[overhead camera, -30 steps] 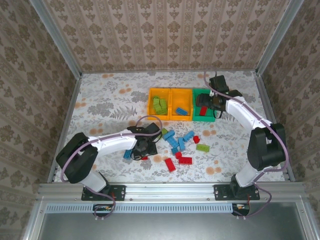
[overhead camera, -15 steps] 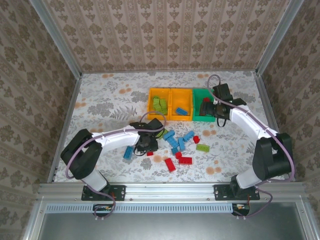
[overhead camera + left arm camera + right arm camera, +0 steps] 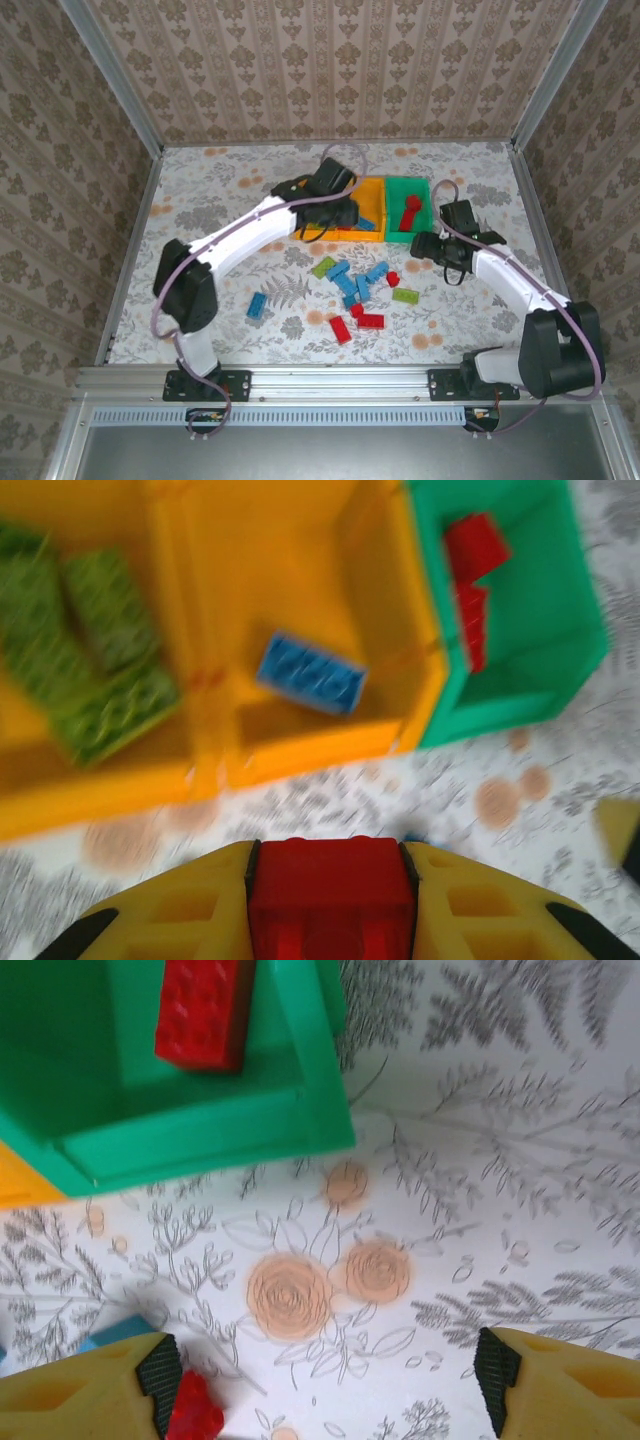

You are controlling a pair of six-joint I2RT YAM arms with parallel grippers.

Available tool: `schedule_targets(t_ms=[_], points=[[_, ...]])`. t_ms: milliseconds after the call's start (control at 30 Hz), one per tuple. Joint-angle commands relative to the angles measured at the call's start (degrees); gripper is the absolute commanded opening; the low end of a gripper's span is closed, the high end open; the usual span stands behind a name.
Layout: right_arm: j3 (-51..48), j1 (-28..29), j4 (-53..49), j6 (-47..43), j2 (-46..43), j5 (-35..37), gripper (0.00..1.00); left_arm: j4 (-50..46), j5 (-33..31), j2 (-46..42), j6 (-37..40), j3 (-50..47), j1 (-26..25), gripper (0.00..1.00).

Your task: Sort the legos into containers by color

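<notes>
By the orange bins (image 3: 320, 748), the left fingers (image 3: 180, 910) pinch a red lego (image 3: 330, 895); right fingers (image 3: 60, 1392) gape wide above the bench (image 3: 500, 1110).

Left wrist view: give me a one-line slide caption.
Left fingers clamp a red lego; ahead, the green bin holds other red legos.

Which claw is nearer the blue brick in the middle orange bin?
Left. Left claw, gripping a red brick, hovers just before the blue brick; right claw sits beyond the green bin.
</notes>
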Motion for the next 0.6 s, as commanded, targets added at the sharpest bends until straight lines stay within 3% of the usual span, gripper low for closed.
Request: schedule_targets(t_ms=[0,133,300,567], points=[[-4.9,0.3,3.3,1.1,-3.8,-4.1,0.77,0.9,5.7,6.8,8.8,8.7,0.2,0.29],[-8.7,0.3,3.7,3.6,-7.3,-3.4,0.76,0.4,12.6,17.2,10.7,21.7,1.1,0.29],[-11.5,0.7,5.9,3.7,-9.3,-6.3,0.74,1.9,19.1,27.7,7.6,33.7,1.5,0.29],[-12.5,3.9,8.8,1.0,-9.4,-9.3,0.71,6.9,23.4,34.4,3.9,39.1,1.7,0.36]])
